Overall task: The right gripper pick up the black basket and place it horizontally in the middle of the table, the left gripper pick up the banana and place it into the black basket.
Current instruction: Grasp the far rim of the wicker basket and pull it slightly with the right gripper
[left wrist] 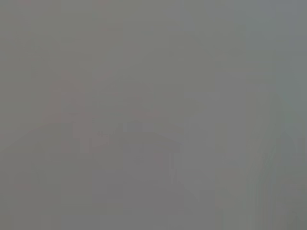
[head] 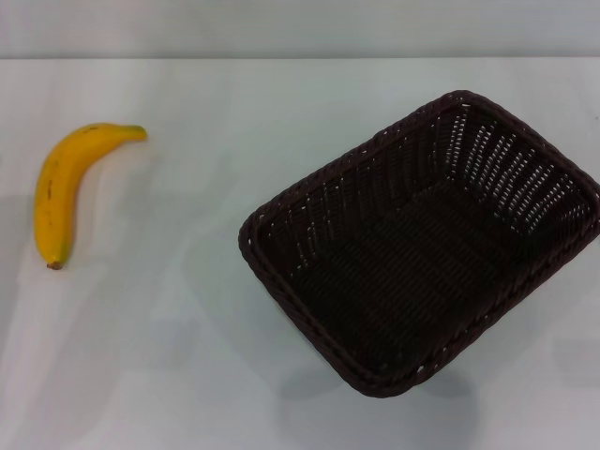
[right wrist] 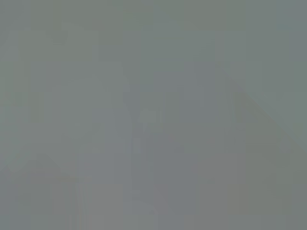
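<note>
The black basket point(head: 422, 244) sits on the white table point(head: 187, 356) at the right, turned at an angle, open side up and empty. The yellow banana point(head: 64, 187) lies on the table at the far left, its greenish stem toward the back and its brown end toward the front. Neither gripper shows in the head view. The left wrist view and the right wrist view show only a plain grey blur, with no object and no fingers to make out.
The table's far edge point(head: 300, 58) runs across the back of the head view, with a pale wall behind it. Bare tabletop lies between the banana and the basket.
</note>
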Available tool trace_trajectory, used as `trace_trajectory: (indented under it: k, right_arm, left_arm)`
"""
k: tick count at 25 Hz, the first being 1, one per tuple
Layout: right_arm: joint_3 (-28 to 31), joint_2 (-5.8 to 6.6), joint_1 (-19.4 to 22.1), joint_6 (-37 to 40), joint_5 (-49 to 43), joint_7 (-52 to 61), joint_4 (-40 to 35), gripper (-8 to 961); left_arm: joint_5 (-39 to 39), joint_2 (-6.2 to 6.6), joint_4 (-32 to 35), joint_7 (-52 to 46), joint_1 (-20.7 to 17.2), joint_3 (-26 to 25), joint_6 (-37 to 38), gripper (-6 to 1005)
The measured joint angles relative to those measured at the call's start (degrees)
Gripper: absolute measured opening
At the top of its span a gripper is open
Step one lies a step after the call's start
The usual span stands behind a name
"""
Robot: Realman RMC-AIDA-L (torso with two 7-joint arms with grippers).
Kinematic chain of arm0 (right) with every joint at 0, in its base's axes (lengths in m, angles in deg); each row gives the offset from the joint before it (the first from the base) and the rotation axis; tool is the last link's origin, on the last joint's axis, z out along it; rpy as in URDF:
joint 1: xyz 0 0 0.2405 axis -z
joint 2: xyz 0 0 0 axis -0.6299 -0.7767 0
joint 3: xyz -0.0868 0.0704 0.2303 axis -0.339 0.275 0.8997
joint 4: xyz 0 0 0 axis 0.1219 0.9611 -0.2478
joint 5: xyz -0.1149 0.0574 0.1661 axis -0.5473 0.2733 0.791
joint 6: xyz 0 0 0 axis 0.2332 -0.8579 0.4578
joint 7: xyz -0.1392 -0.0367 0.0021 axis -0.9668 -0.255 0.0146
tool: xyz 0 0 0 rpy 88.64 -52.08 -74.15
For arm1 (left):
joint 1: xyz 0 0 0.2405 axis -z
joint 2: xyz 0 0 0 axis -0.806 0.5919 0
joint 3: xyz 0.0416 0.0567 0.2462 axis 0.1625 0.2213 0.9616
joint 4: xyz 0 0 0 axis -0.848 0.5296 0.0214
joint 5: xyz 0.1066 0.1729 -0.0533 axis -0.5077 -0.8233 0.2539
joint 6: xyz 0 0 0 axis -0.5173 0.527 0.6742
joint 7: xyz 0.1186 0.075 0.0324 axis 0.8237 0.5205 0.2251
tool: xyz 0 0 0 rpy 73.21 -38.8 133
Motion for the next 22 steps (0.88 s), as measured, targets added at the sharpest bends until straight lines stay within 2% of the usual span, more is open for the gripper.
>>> trace_trajectory:
  k: [8,14,17,22]
  right_arm:
    - [0.0,0.02,0.1,0.6,0.1,0.1,-0.1,858]
    - [-0.5,0.01,0.5,-2.6,-0.3,1.6,0.2,847]
    - [-1.8,0.06,0.9,-3.1,-0.6,8.0,-2.2,815]
    - [-8.2,0.23,2.2,1.5,-0.9,28.5,-15.9,783]
  left_arm:
    - [0.0,0.12,0.0,0.0,-0.8,-0.1,0.2,884]
    - [0.0,0.17,0.0,0.0,-1.0,-0.1,0.7,884]
    - [0.4,0.23,0.2,0.0,-0.9,-0.3,0.9,884]
    - [0.4,0.28,1.4,0.0,-1.1,-0.3,1.0,884]
